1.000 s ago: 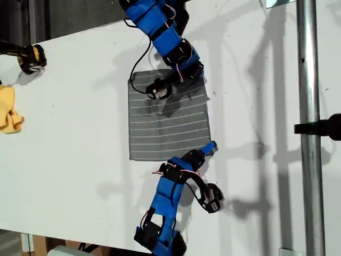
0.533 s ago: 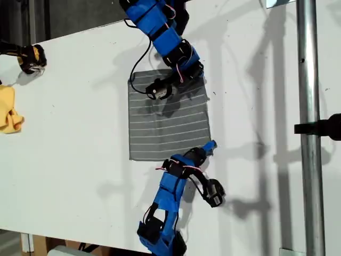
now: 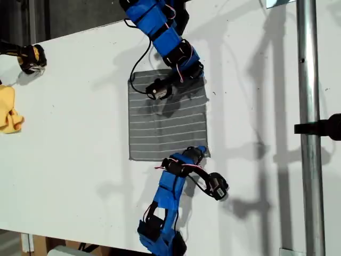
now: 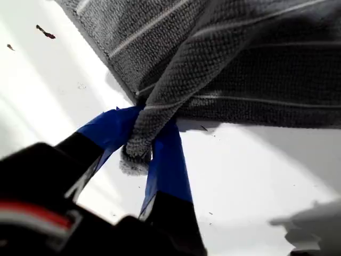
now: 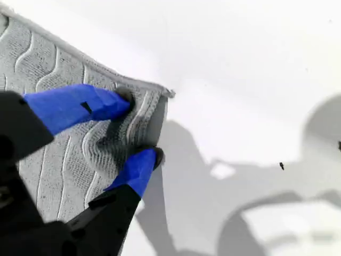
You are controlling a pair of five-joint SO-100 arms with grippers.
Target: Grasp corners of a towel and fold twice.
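- My first gripper (image 4: pixel 141 143) has its blue jaws pinched narrow on a corner of the towel (image 4: pixel 240 53). The corner is drawn into a peaked fold between them, with a small tuft poking out past the fingers (image 4: pixel 169 160).
- My second gripper (image 5: pixel 139 128) has its jaws partly closed on another corner. A ridge of fabric is bunched between the two blue fingertips (image 5: pixel 96 104), which press on the towel (image 5: pixel 48 58). I cannot tell whether that corner is off the surface.
- In the exterior view, my first gripper (image 3: pixel 198 152) sits at the towel's lower right corner and my second gripper (image 3: pixel 196 73) at its upper right corner.
- The towel (image 3: pixel 165 125) lies otherwise flat on the white table (image 3: pixel 69 160) between the two arms, its pale stripes running across that view.
- The second arm's black camera housing (image 3: pixel 157 89) and its shadow hang over the towel's upper part, and a black cable (image 3: pixel 139 63) loops past the upper left corner.
- A yellow cloth (image 3: pixel 8 114) lies well apart at the exterior view's left edge, with a black-and-yellow object (image 3: pixel 29 56) above it.
- A metal pole (image 3: pixel 309 128) with a black clamp (image 3: pixel 319 127) stands at that view's right, clear of the towel.
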